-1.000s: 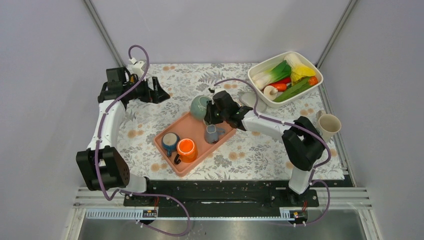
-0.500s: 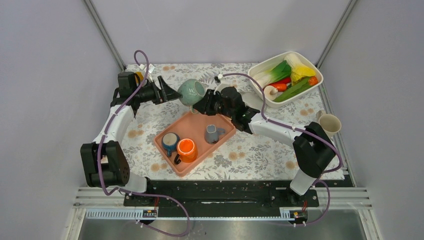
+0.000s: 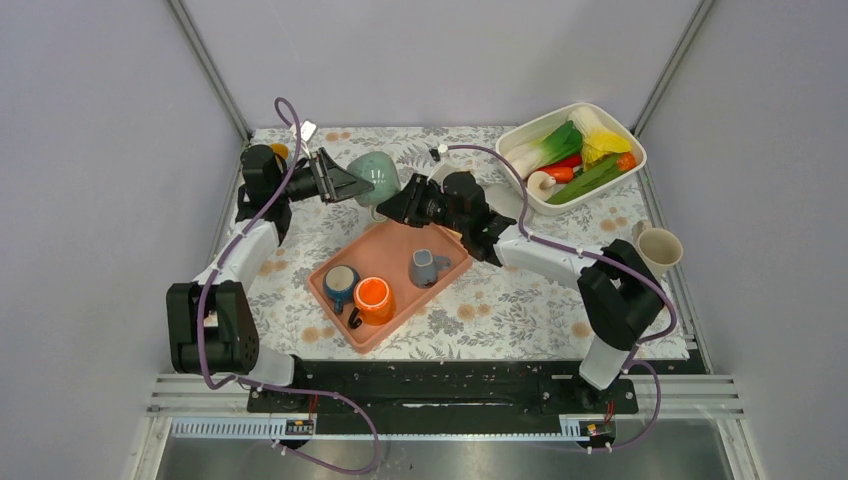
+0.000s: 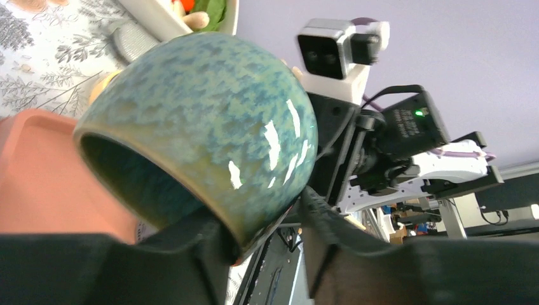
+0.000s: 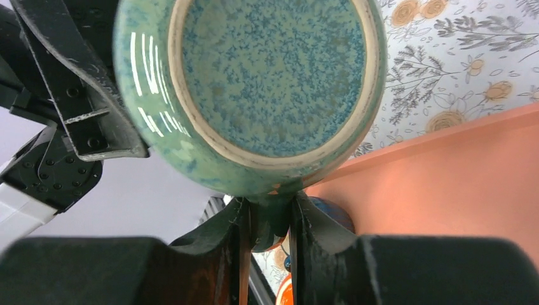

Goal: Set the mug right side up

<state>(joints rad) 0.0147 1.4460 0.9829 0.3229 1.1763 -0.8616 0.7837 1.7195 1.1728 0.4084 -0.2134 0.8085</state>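
A green speckled mug (image 3: 376, 177) hangs in the air above the far end of the tray, tilted on its side between both grippers. My right gripper (image 3: 396, 208) is shut on the mug's handle (image 5: 270, 223); the right wrist view looks at the mug's base (image 5: 273, 76) just above my right gripper (image 5: 270, 219). My left gripper (image 3: 350, 185) has come in from the left. In the left wrist view the mug (image 4: 210, 127) has its rim wall pinched in my left gripper (image 4: 267, 229), one finger inside the mouth and one outside.
An orange tray (image 3: 385, 240) holds a blue mug (image 3: 340, 283), an orange mug (image 3: 372, 298) and a grey-blue mug (image 3: 426, 267). A white bin (image 3: 520, 135) of toy vegetables stands at the back right. A beige cup (image 3: 657, 250) sits near the right edge.
My right gripper lifted the green mug off the tray's far corner and carried it up and left. My left gripper swung right to meet it and closed on its rim.
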